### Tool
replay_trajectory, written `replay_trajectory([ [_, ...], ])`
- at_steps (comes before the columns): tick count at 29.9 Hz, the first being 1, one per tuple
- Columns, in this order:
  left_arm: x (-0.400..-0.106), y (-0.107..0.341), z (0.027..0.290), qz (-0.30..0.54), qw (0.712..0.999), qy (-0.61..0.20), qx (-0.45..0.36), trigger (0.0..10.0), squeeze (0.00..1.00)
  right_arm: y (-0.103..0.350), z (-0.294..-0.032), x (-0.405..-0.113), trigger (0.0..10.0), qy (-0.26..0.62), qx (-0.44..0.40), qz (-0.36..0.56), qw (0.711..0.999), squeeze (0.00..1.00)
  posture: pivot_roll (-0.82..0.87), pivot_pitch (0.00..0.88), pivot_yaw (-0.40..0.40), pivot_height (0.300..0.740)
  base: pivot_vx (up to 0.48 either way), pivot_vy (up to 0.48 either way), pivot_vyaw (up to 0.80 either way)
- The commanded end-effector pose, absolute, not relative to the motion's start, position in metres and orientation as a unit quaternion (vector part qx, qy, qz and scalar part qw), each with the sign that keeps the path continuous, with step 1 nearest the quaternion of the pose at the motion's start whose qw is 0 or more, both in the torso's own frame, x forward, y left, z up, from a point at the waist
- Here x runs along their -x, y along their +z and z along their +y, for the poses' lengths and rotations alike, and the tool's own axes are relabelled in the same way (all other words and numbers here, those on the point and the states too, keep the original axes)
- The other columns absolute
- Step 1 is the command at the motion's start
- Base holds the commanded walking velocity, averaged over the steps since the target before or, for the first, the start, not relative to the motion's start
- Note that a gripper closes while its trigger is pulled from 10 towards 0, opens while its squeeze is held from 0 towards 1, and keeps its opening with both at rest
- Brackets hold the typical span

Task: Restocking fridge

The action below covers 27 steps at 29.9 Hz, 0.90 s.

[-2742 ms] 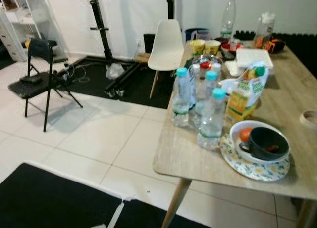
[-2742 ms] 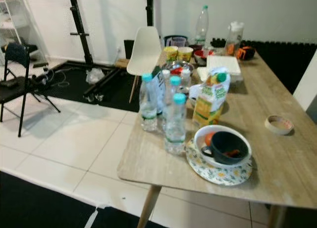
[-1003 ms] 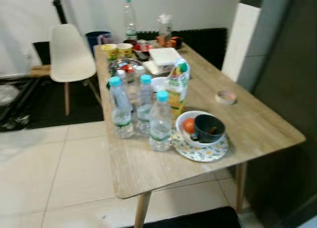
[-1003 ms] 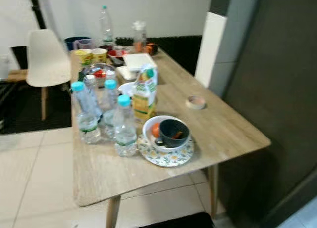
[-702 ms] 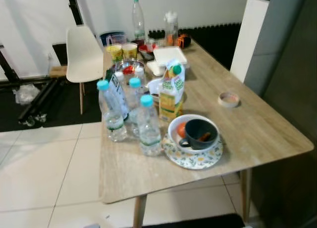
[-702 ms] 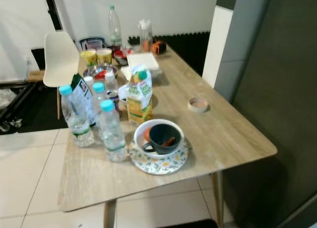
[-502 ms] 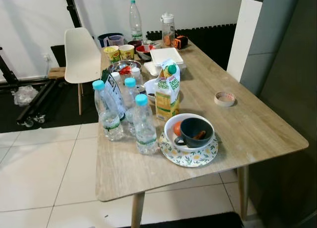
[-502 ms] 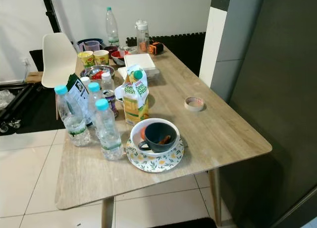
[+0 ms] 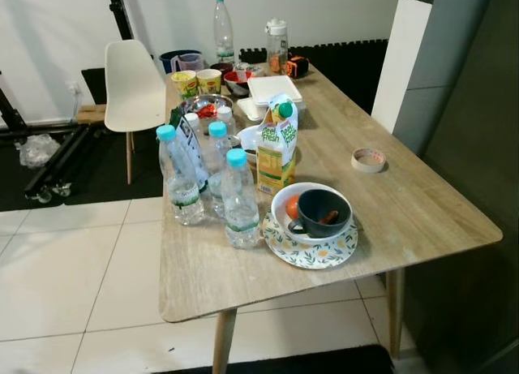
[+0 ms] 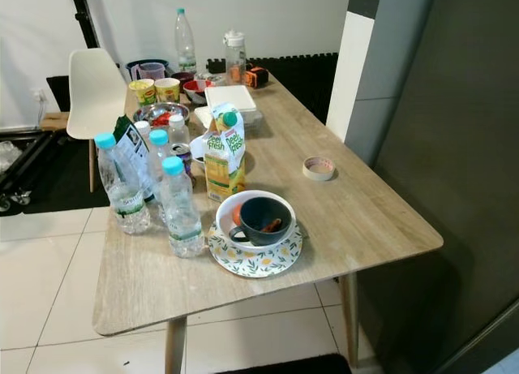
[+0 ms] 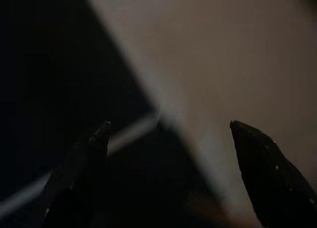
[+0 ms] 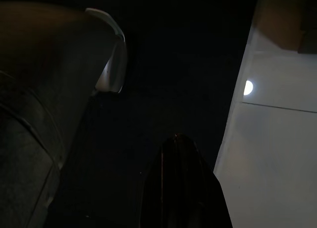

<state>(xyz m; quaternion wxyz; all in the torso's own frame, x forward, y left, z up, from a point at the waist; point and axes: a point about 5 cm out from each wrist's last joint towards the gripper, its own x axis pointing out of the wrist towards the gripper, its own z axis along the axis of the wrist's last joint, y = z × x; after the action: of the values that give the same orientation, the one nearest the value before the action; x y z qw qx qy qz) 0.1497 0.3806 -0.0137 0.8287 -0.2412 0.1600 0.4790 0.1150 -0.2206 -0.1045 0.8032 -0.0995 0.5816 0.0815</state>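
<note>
Three water bottles with turquoise caps stand near the left front of a wooden table. Behind them is a yellow-green juice carton. A dark cup and an orange fruit sit in a white bowl on a flowered plate. My left gripper hangs open over a dim floor, nothing between its fingers. My right gripper hangs in the dark, its fingers together as one black point.
A tape roll lies toward the table's right edge. At the far end stand a tall bottle, yellow cups, a metal bowl and a white box. A white chair is at the left. A dark tall surface rises on the right.
The camera has swung right and steadied, so the table now sits mid-view and the dark surface shows on the right. Nothing on the table has moved.
</note>
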Motion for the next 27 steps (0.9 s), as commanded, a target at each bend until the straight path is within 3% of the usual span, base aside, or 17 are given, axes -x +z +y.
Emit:
replay_trajectory([
  [1, -0.161, 0.006, 0.395, 0.103, 0.832, 0.484, 0.251, 10.0, 1.0, -0.105, -0.219, -0.114, 10.0, 0.08, 0.091, 0.582, 0.804, 0.0, -0.07, 0.0, 0.022, 0.74, 0.0, 0.0, 0.0],
  [3, -0.181, 0.038, 0.414, 0.028, 0.84, 0.478, 0.256, 10.0, 1.0, -0.105, -0.218, -0.113, 10.0, 0.081, 0.09, 0.583, 0.804, 0.0, -0.07, 0.0, 0.026, 0.74, 0.0, 0.0, 0.0],
  [7, -0.202, 0.066, 0.421, -0.042, 0.853, 0.444, 0.27, 10.0, 1.0, -0.106, -0.218, -0.113, 10.0, 0.08, 0.089, 0.583, 0.804, 0.0, -0.08, 0.0, 0.028, 0.74, 0.0, 0.0, 0.0],
  [9, -0.23, 0.099, 0.42, -0.12, 0.879, 0.368, 0.278, 10.0, 1.0, -0.106, -0.218, -0.113, 10.0, 0.079, 0.088, 0.583, 0.804, 0.0, -0.08, 0.0, 0.028, 0.74, 0.0, 0.0, 0.0],
  [14, -0.257, 0.132, 0.41, -0.19, 0.903, 0.268, 0.276, 10.0, 1.0, -0.106, -0.219, -0.112, 10.0, 0.079, 0.088, 0.584, 0.803, 0.0, -0.08, 0.0, 0.026, 0.74, 0.0, 0.0, 0.0],
  [15, -0.268, 0.145, 0.402, -0.212, 0.914, 0.216, 0.269, 10.0, 1.0, -0.106, -0.219, -0.112, 10.0, 0.079, 0.088, 0.584, 0.803, 0.0, -0.08, 0.0, 0.026, 0.74, 0.0, 0.0, 0.0],
  [16, -0.268, 0.145, 0.402, -0.212, 0.914, 0.216, 0.269, 10.0, 1.0, -0.106, -0.219, -0.112, 10.0, 0.079, 0.088, 0.584, 0.803, 0.0, -0.08, 0.0, 0.026, 0.74, 0.0, 0.0, 0.0],
  [17, -0.279, 0.16, 0.391, -0.236, 0.924, 0.151, 0.261, 10.0, 1.0, -0.106, -0.219, -0.111, 10.0, 0.079, 0.088, 0.584, 0.803, 0.0, -0.08, 0.0, 0.026, 0.74, 0.0, 0.0, 0.0],
  [18, -0.279, 0.16, 0.391, -0.236, 0.924, 0.151, 0.261, 10.0, 1.0, -0.106, -0.219, -0.111, 10.0, 0.079, 0.088, 0.584, 0.803, 0.0, -0.08, 0.0, 0.026, 0.74, 0.0, 0.0, 0.0],
  [19, -0.288, 0.172, 0.378, -0.252, 0.931, 0.088, 0.249, 10.0, 1.0, -0.106, -0.219, -0.111, 10.0, 0.079, 0.088, 0.584, 0.803, 0.0, -0.08, 0.0, 0.024, 0.74, 0.0, 0.0, 0.0],
  [20, -0.288, 0.172, 0.378, -0.252, 0.931, 0.088, 0.249, 10.0, 1.0, -0.106, -0.219, -0.111, 10.0, 0.079, 0.088, 0.584, 0.803, 0.0, -0.08, 0.0, 0.024, 0.74, 0.0, 0.0, 0.0],
  [24, -0.304, 0.201, 0.323, -0.274, 0.927, -0.135, 0.216, 10.0, 1.0, -0.106, -0.219, -0.11, 10.0, 0.08, 0.088, 0.585, 0.802, 0.0, -0.08, 0.0, 0.023, 0.74, 0.0, 0.0, 0.0],
  [25, -0.306, 0.207, 0.308, -0.275, 0.92, -0.187, 0.208, 10.0, 0.13, -0.106, -0.22, -0.11, 10.0, 0.08, 0.089, 0.585, 0.802, 0.0, -0.08, 0.0, 0.023, 0.74, 0.0, 0.0, 0.0],
  [26, -0.306, 0.207, 0.308, -0.275, 0.92, -0.187, 0.208, 10.0, 0.13, -0.106, -0.22, -0.11, 10.0, 0.08, 0.089, 0.585, 0.802, 0.0, -0.08, 0.0, 0.023, 0.74, 0.0, 0.0, 0.0],
  [27, -0.307, 0.212, 0.295, -0.274, 0.912, -0.23, 0.201, 10.0, 0.0, -0.106, -0.22, -0.11, 10.0, 0.08, 0.09, 0.586, 0.802, 0.0, -0.08, 0.0, 0.023, 0.74, 0.0, 0.0, 0.0],
])
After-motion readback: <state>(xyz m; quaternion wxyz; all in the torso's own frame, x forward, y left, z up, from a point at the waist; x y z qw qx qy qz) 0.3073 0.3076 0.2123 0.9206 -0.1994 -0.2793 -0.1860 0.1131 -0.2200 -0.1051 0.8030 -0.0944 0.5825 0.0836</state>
